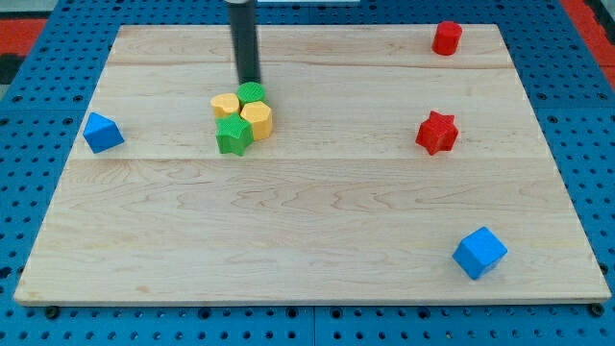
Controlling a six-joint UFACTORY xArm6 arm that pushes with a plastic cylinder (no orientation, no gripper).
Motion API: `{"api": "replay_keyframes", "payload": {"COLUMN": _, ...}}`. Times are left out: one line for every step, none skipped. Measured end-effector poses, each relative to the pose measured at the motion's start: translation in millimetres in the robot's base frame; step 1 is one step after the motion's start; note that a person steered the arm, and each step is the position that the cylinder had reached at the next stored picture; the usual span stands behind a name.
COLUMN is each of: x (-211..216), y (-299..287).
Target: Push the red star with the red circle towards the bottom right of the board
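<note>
The red star (pixel 437 133) lies on the wooden board (pixel 317 221) at the view's right, about mid-height. The red circle (pixel 446 37) stands near the board's top right corner, apart from the star. My tip (pixel 249 81) is at the upper left of the board's middle, just above a cluster of blocks and touching or nearly touching the green circle (pixel 252 92). The tip is far to the left of both red blocks.
The cluster holds the green circle, a yellow heart (pixel 226 104), a yellow hexagon-like block (pixel 258 118) and a green star (pixel 233 135), all pressed together. A blue triangle (pixel 102 132) sits at the left edge. A blue cube (pixel 479 252) sits at the bottom right.
</note>
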State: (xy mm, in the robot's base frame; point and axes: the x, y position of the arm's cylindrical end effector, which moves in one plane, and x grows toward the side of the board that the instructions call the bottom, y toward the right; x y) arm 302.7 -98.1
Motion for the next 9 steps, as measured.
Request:
{"api": "replay_keyframes", "payload": {"x": -29, "y": 16}}
{"api": "replay_keyframes", "payload": {"x": -49, "y": 98}}
{"api": "replay_keyframes", "payload": {"x": -48, "y": 151}}
{"api": "replay_keyframes", "payload": {"x": -19, "y": 151}}
{"api": "replay_keyframes", "payload": {"x": 4, "y": 209}}
{"api": "replay_keyframes", "payload": {"x": -9, "y": 324}}
{"api": "replay_keyframes", "payload": {"x": -82, "y": 403}}
{"api": "replay_keyframes", "payload": {"x": -112, "y": 417}}
{"api": "replay_keyframes", "payload": {"x": -99, "y": 325}}
